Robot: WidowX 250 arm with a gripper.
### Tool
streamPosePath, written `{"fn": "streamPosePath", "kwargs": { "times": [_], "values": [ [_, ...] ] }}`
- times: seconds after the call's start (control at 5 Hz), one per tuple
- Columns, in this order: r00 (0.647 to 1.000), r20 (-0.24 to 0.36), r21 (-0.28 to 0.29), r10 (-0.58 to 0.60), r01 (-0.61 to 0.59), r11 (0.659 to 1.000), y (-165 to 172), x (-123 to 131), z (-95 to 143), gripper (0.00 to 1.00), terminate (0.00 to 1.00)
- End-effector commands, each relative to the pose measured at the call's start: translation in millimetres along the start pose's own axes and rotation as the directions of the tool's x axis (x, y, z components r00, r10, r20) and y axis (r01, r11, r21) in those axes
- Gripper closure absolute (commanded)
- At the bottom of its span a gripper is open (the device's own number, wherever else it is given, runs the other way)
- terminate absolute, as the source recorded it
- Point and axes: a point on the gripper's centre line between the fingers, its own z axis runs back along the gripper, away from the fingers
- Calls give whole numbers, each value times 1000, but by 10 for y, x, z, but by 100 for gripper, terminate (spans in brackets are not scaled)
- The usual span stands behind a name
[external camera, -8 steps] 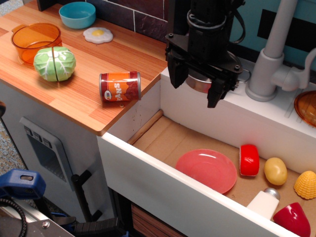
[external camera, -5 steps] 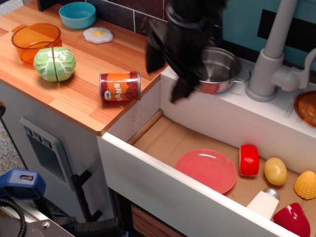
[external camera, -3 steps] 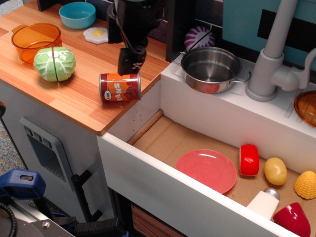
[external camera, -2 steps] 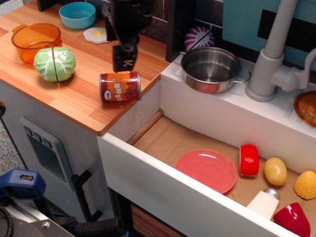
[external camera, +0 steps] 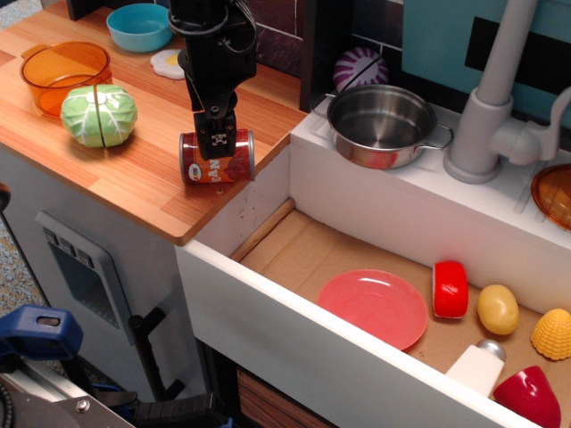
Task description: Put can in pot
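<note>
The can (external camera: 237,159) lies on its side on the wooden counter (external camera: 116,178), near the counter's right edge, its orange-red label towards me. My gripper (external camera: 215,143) has come down over the middle of the can. One dark finger (external camera: 217,144) shows in front of the label and the other is hidden behind the can. The jaws look open, one on each side of the can, which rests on the counter. The steel pot (external camera: 382,125) stands empty on the white ledge to the right, beside the faucet.
On the counter are a green cabbage (external camera: 99,114), a translucent orange pot (external camera: 64,73), a blue bowl (external camera: 140,26) and a fried egg (external camera: 169,62). A purple cabbage (external camera: 360,68) sits behind the steel pot. The sink holds a pink plate (external camera: 373,306) and toy food.
My gripper has swung left from over the steel pot to the counter and come down onto the can. The can and the pot have not moved.
</note>
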Motion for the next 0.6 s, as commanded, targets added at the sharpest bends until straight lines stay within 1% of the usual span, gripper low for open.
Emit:
{"fn": "streamPosePath", "kwargs": {
  "times": [0.0, 0.2, 0.4],
  "values": [
    [999, 46, 30, -8, 7, 1000, 169, 0, -90, 0, 0],
    [998, 66, 32, -10, 8, 999, 181, -55, -245, 0, 0],
    [996, 84, 5, 21, -22, 1000, 136, -130, -387, 0, 0]
  ]
}}
